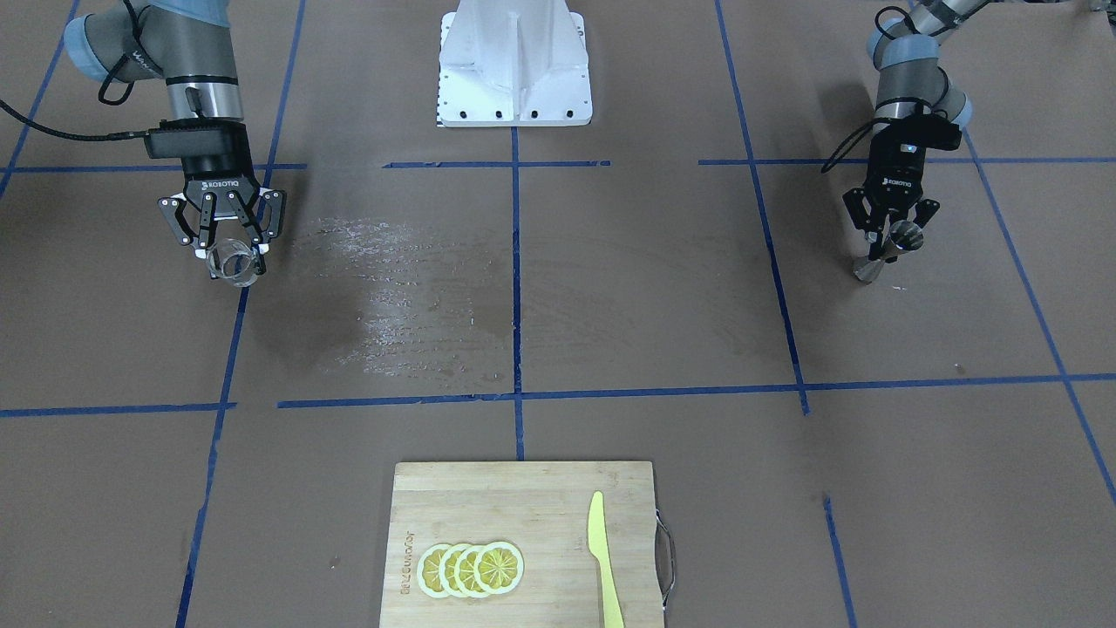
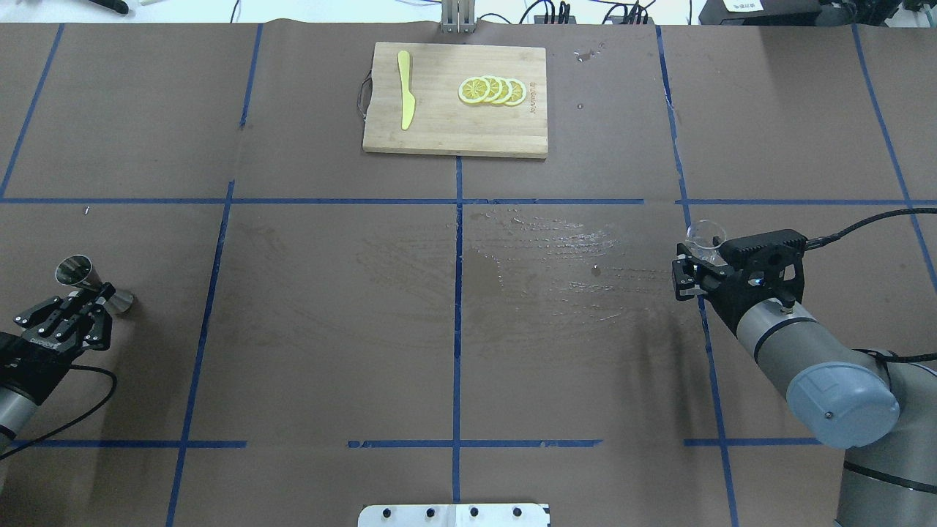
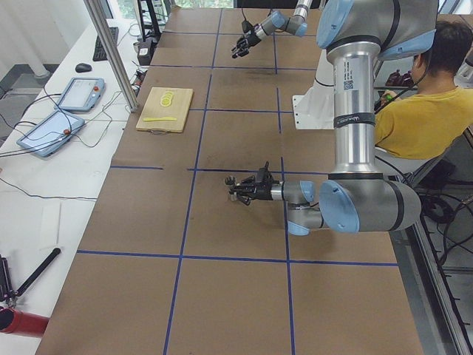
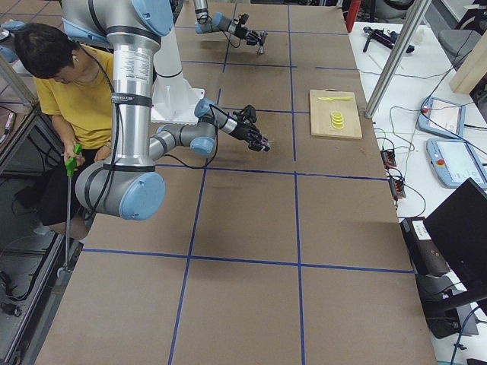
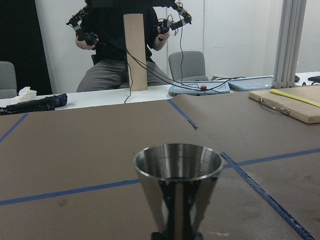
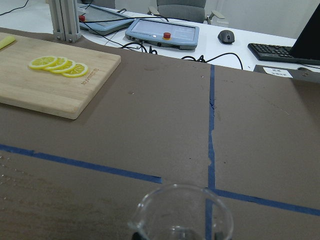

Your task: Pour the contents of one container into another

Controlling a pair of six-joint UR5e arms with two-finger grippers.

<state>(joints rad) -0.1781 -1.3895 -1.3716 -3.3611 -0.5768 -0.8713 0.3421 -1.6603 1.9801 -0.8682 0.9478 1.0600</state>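
Observation:
The small clear glass cup (image 2: 706, 236) sits between the fingers of my right gripper (image 2: 704, 253), which is shut on it near a blue tape line. In the front view the glass cup (image 1: 237, 267) hangs under that gripper (image 1: 234, 253). The right wrist view shows its rim (image 6: 180, 212); whether it holds liquid I cannot tell. At the table's other end my left gripper (image 2: 89, 295) is shut on the waist of the steel jigger (image 2: 73, 269). The jigger (image 1: 870, 269) leans under the left gripper (image 1: 894, 237), its lower cone close to the paper. Its open mouth (image 5: 177, 170) looks empty.
A wooden cutting board (image 2: 439, 132) with lemon slices (image 2: 492, 90) and a yellow knife (image 2: 405, 99) lies at the far middle edge. A wet stain (image 2: 556, 271) marks the brown paper between the arms. The white robot base (image 1: 514, 70) stands at the near middle.

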